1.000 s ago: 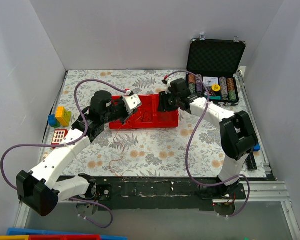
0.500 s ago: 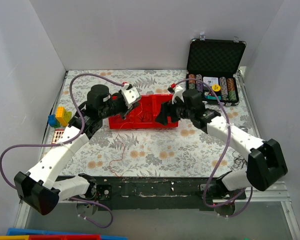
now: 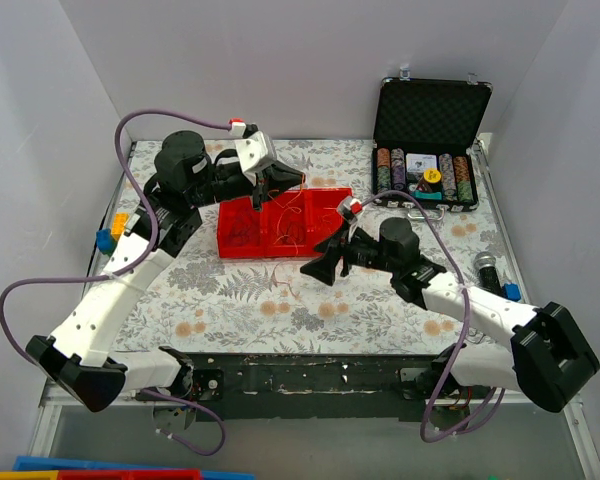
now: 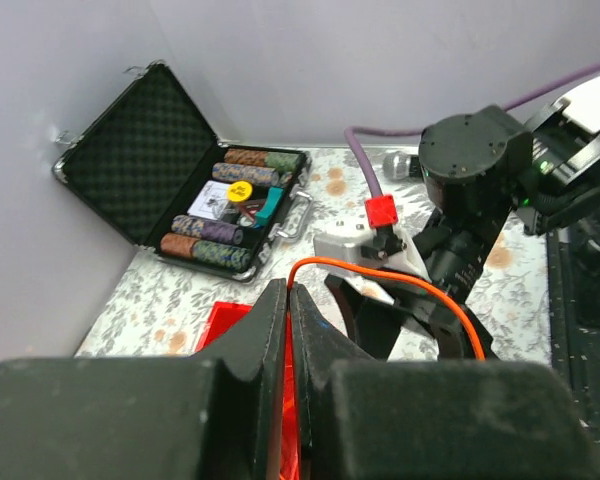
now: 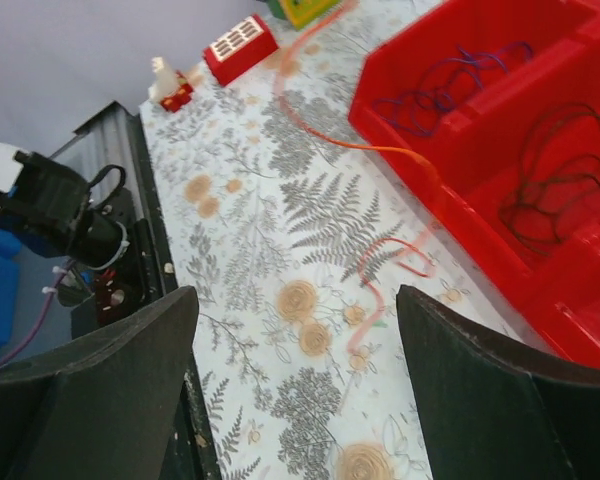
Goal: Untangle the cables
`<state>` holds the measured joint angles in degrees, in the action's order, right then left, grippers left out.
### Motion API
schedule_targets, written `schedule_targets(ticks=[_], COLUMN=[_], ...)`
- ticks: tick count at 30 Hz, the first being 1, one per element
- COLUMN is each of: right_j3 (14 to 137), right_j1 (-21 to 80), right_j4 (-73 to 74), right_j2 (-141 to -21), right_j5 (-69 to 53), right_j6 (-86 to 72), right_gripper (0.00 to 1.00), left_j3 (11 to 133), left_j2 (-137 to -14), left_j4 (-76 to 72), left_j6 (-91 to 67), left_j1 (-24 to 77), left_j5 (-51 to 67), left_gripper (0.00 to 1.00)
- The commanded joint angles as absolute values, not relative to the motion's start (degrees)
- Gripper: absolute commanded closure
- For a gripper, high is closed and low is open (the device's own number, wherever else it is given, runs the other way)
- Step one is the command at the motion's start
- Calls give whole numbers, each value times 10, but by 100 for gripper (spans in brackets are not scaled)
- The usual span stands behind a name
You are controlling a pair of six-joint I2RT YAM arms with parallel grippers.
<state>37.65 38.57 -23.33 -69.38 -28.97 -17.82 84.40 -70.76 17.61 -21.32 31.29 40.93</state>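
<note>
Glossy red plastic bin [image 3: 250,250], matt floral cloth [image 3: 240,300], case [image 3: 432,110] w/ foam lining

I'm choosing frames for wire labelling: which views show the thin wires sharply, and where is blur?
Top external: even light, but the wires in the red tray barely resolve. Left wrist: orange wire crisp, the near fingers dark and soft. Right wrist: orange wire smeared, dark strands in the tray sharper.
</note>
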Motion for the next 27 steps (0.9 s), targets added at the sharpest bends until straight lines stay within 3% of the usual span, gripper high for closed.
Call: schedule_targets(ticks=[1,5,9,12,24,27], right_j3=[334,351,330,326,366,373], right_j1=[427,468,502,512,524,523], right_j4=[-448,-447,-481,-504,-558,-565], right_j2=[-692,-728,-746,-778,-913,-924], right_j5=[-302,-219,-28,27,49,43], right_j6=[-201,-150,-79,-57,-65,-78], right_gripper=[11,11,11,10,10,25], left_j3=[861,865,866,867,887,889], left_j2=[-698,-699,-695,-694,-692,-690], left_j4=[163,163,162,162,161,161], left_j6=[-236,-238,-239,-242,-250,-250], left_j1=[329,334,339,342,349,351], left_j5=[436,436,436,436,436,434], left_gripper=[100,100,100,100,100,100])
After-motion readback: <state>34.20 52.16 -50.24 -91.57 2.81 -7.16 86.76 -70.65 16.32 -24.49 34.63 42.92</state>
